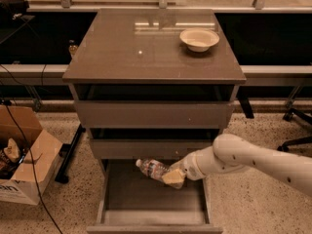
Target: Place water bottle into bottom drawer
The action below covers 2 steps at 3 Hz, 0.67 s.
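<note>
Between the jaws: the water bottle [154,168], clamped at its bottom end, lying almost level with a slight tilt.
Gripper [171,175]: low at the front of the cabinet, tan fingers [174,178] closed round the bottle's base, facing left.
Cap [138,163]: the end of the bottle farthest from the jaws, pointing left and a little upward.
Bottom drawer [146,201]: pulled well out, straight below the jaws. Its flat grey floor shows under the bottle, which hangs over the rear part of the box, about midway between the side walls.
Arm [253,161]: white and rounded, running from the jaws out to the right edge of the view.
Middle drawer [153,149]: its plain front sits just above the jaws, with the bottle's cap end close under its lower edge.
Top drawer [153,114]: higher again, directly above the jaws.
Cabinet top [141,50]: a glossy brown slab, well above the jaws.
Bowl [199,39]: cream, upright on the cabinet top, well above the jaws and slightly to their right.
Cardboard box [30,165]: on the speckled floor, well to the left of the jaws at about their height, flaps open.
</note>
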{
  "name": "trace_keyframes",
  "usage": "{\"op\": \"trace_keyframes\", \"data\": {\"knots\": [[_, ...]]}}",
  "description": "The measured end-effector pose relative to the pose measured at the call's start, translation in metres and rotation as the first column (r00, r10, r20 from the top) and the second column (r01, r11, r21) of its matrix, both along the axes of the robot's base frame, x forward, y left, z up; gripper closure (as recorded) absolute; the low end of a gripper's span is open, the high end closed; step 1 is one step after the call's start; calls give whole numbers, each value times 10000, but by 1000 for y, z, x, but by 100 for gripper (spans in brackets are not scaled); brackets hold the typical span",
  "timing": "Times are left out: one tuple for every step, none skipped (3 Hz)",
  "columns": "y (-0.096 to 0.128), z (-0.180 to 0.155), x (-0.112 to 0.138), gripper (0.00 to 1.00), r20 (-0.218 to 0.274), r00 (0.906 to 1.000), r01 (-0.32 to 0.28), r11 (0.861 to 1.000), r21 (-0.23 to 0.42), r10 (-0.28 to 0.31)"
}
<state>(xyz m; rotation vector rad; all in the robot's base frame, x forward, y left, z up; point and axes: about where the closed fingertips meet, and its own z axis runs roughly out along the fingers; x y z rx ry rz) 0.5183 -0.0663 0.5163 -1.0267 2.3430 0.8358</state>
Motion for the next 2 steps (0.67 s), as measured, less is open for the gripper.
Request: {"op": "trace_keyframes", "data": {"knots": [[-21, -50, -12, 100, -441, 9938, 1033, 9941, 336, -1018], [-39, -111, -20, 100, -1072, 9756, 2005, 9764, 808, -1914]]}}
